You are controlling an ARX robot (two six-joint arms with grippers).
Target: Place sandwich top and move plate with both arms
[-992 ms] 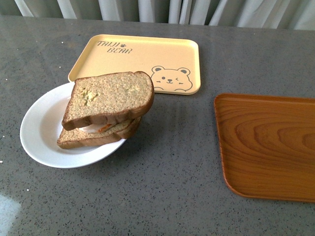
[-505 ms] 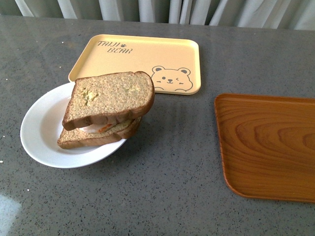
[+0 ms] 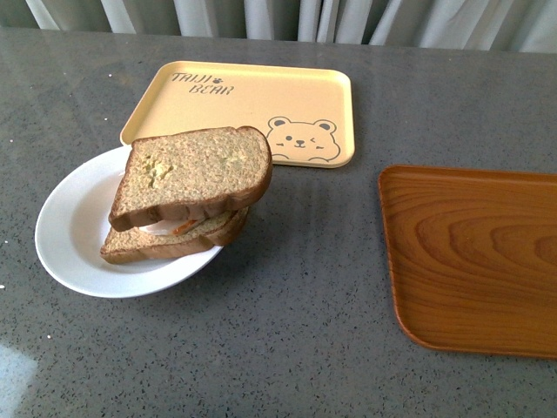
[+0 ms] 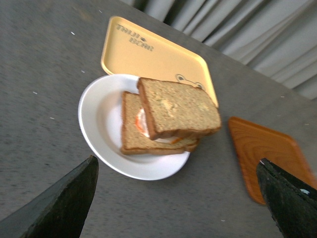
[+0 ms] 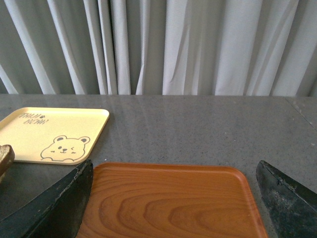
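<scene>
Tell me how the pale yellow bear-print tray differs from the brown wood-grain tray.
The pale yellow rectangular tray carries a bear drawing and lettering; the brown wood-grain tray shows only grain. The yellow tray lies farther back; the brown one nearer, at right. Both are shallow, rimmed and round-cornered.

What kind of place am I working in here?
Likely a staged tabletop test setup, not a kitchen: grey speckled table, pale curtains close behind it, and a sandwich on a white plate.

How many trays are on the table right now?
2. The yellow bear tray lies just behind the plate; the wood-grain tray lies apart at the right. None looks hidden.
</scene>
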